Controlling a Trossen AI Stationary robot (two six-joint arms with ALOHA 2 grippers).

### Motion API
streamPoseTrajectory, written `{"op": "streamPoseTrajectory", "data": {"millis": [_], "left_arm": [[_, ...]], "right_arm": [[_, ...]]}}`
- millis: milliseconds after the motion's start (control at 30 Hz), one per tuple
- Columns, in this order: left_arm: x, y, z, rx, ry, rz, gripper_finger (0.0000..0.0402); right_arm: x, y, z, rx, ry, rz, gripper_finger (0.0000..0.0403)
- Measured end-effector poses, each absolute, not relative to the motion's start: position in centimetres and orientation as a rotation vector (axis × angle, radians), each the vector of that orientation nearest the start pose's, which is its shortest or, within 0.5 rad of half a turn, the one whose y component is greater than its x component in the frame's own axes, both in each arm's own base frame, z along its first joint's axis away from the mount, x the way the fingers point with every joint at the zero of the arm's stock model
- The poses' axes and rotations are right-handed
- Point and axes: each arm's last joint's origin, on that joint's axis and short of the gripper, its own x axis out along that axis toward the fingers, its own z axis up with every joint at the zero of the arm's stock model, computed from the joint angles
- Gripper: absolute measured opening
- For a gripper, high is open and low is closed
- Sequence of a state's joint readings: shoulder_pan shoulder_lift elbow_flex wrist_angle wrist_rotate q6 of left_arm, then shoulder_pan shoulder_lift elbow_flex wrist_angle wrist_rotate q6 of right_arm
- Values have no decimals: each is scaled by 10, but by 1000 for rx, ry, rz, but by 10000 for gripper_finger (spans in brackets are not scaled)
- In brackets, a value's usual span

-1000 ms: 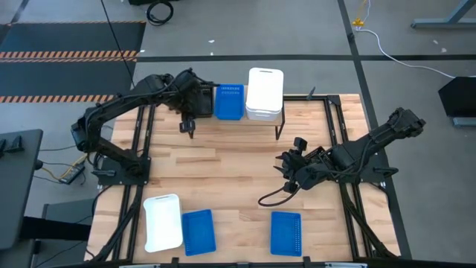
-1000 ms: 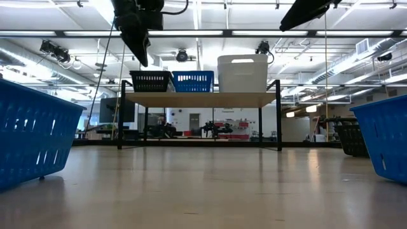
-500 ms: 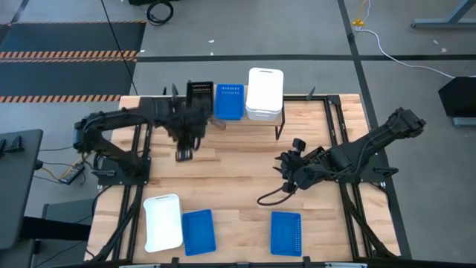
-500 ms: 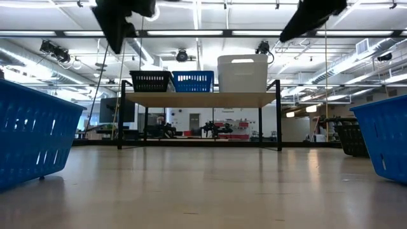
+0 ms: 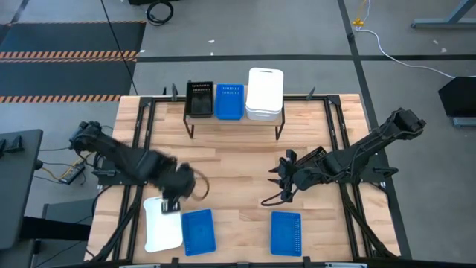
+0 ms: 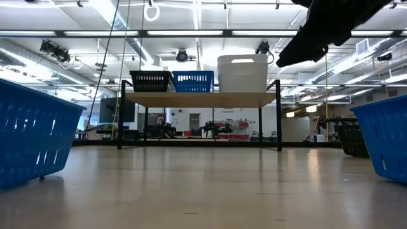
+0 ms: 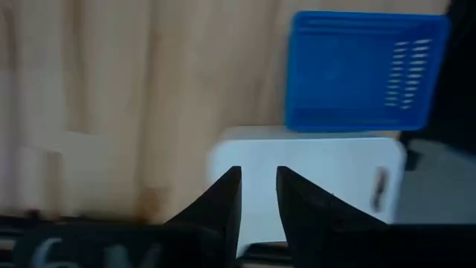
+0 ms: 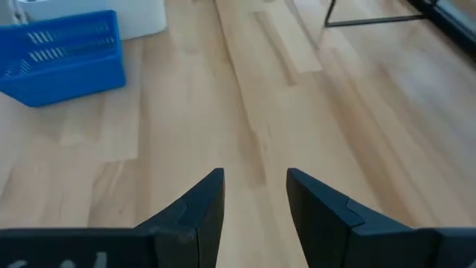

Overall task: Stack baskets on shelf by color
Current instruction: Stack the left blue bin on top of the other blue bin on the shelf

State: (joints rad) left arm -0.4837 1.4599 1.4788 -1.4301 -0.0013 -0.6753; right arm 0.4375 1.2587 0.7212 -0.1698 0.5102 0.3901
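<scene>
High view: shelf (image 5: 234,123) at far edge of table (image 5: 238,160) carrying black basket (image 5: 199,99), blue basket (image 5: 229,101), white basket (image 5: 265,94). Left pincer (image 5: 170,204) over near-left white basket (image 5: 163,222); two blue ones, (image 5: 198,231) and (image 5: 285,231), alongside. Right pincer (image 5: 285,175) mid-table, idle.

Low view: shelf row confirmed, white tallest.

Left wrist view: fingers (image 7: 225,201) slightly parted, empty. Advisable: widen, straddle one wall, descend squarely, then clench.

Right wrist view: fingers (image 8: 202,202) released, empty.

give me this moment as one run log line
left gripper: open, empty, over white basket | right gripper: open, empty, mid-table | shelf: black basket, blue basket, white stack
</scene>
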Motion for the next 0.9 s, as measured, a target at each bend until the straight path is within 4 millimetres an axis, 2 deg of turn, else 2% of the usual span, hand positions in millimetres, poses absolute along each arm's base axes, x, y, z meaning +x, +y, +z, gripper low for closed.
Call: {"op": "streamPoseTrajectory", "data": {"millis": [200, 367, 467, 600, 800, 900], "left_arm": [[202, -166, 335, -345, 1357, 119, 99], [194, -200, 319, -347, 1368, 159, 100], [207, -220, 303, -321, 1308, 124, 100], [234, -239, 280, -314, 1264, 58, 101], [254, -253, 247, -322, 1351, 21, 101], [259, -260, 242, -365, 1340, -6, 100]], "right_arm": [[233, 87, 210, 107, 599, -186, 153], [234, 84, 209, 116, 599, -193, 153], [235, 83, 210, 124, 597, -185, 153], [235, 84, 209, 150, 609, -163, 153], [232, 88, 207, 191, 644, -144, 153], [228, 87, 204, 169, 687, -150, 153]]}}
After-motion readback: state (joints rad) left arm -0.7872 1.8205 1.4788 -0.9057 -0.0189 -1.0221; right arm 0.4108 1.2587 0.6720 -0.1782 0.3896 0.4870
